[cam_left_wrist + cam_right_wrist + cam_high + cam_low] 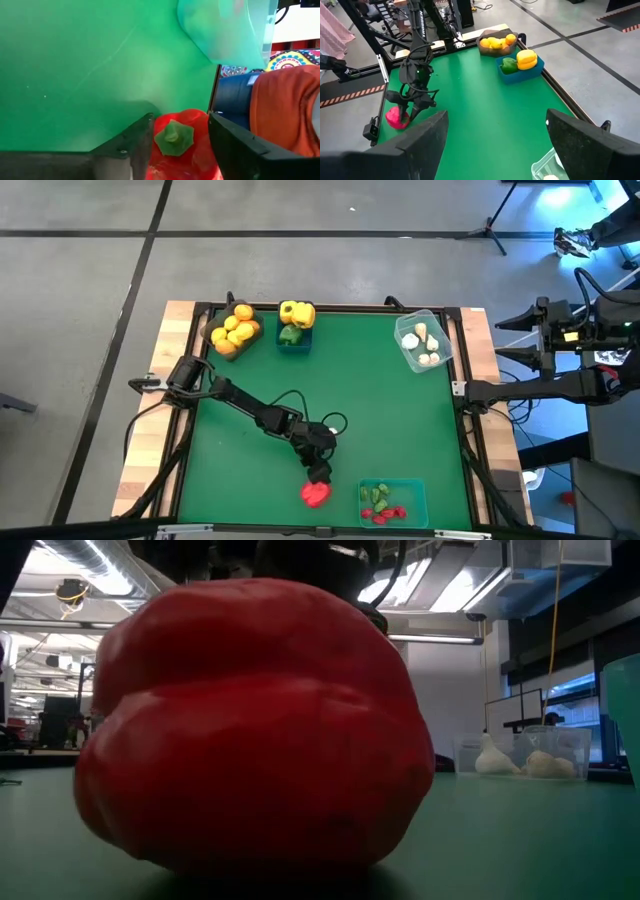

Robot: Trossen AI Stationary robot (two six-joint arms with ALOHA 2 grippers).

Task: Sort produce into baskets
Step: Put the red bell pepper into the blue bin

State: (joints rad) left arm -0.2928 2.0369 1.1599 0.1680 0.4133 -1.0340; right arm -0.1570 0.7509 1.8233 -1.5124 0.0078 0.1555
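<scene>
A red bell pepper (315,494) sits on the green table near its front edge, green stem (173,136) up; it fills the low view (250,730). My left gripper (180,117) comes slanting down onto it from the far left, one finger on each side. My right gripper (496,115) stands open, raised beyond the table's right edge, with nothing between its fingers. The dark basket (233,332) holds yellow-orange fruits, and the blue one (295,327) a yellow and a green pepper. The clear one (423,340) holds white pieces, and the teal one (392,502) small red and green bits. My left gripper has its two fingers (136,145) close against opposite sides of the red pepper (160,122), slanting down from above. Whether they touch it I cannot tell. The pepper rests on the table with its underside (260,860).
The teal basket (225,30) stands just to the right of the pepper. The table's front edge is close in front of the pepper, with orange and blue cloth (285,110) beyond it. Bare green mat (390,420) fills the table's middle.
</scene>
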